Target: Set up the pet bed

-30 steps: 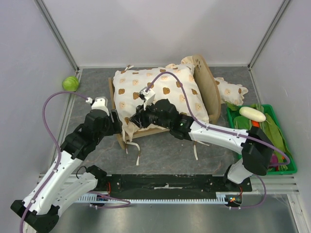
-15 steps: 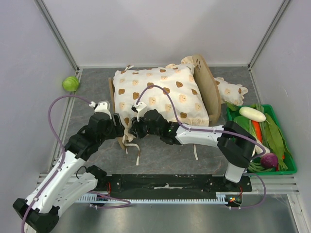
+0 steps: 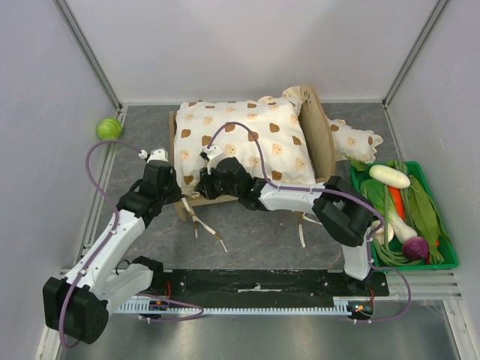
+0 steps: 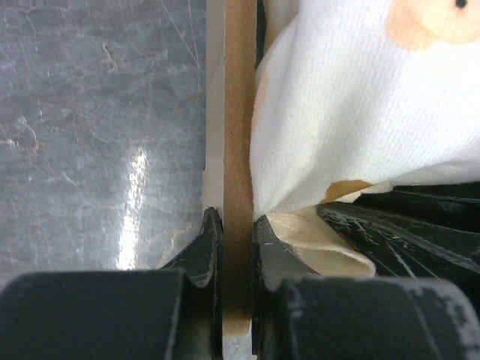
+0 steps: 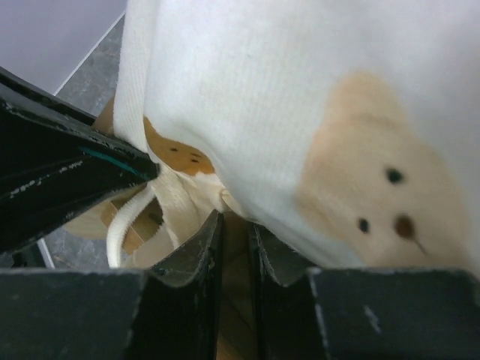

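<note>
Fig. 1: both claws clamped on the wooden frame of the pet bed, mid-table

From my station the pet bed sits on the grey table toward the middle rear, its headboard upright at the right end. The bear-print cushion lies in it and hides the base, and its ties trail over the near rail onto the table. In my left wrist view the left gripper is clenched on a thin wooden board of the frame, with cushion fabric bulging just beside it. In my right wrist view the right gripper pinches a wood-coloured edge under the cushion. A frilled pillow lies behind the headboard, a green tray of vegetables stands at the right, and a green ball rests at the far left
</note>
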